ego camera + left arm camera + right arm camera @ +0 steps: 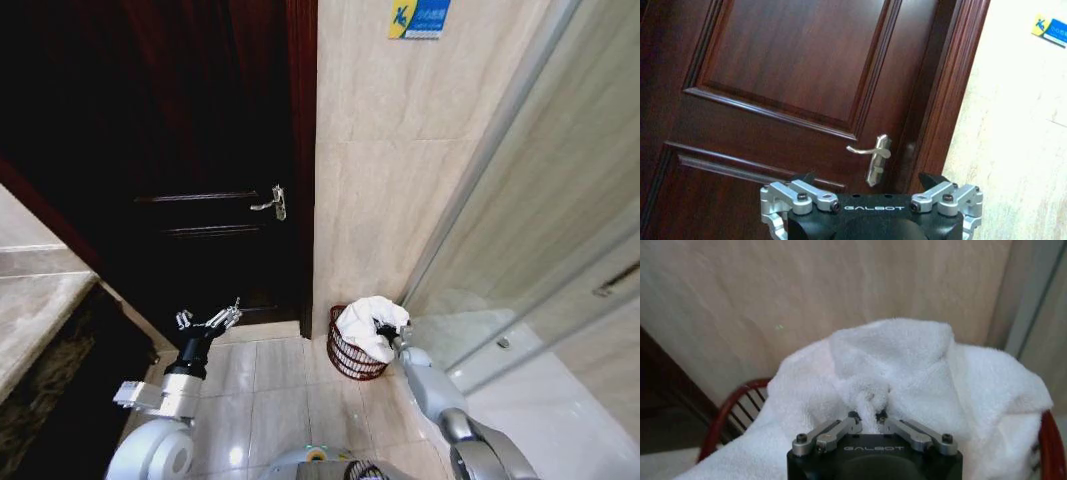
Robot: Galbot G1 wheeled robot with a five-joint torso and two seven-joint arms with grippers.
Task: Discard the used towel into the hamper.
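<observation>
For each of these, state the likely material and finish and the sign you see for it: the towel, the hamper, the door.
Towel: white terry cloth, judging by its soft, nubby, matte folds. The right gripper pinches it.
Hamper: probably coated wire, with thin reddish-brown bars and a glossy rim.
Door: dark reddish wood or wood veneer, semi-gloss, with moulded panels; which of the two is unclear.

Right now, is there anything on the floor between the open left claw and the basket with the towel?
No. In the head view, bare tile floor separates the left end effector from the basket holding the towel.
</observation>
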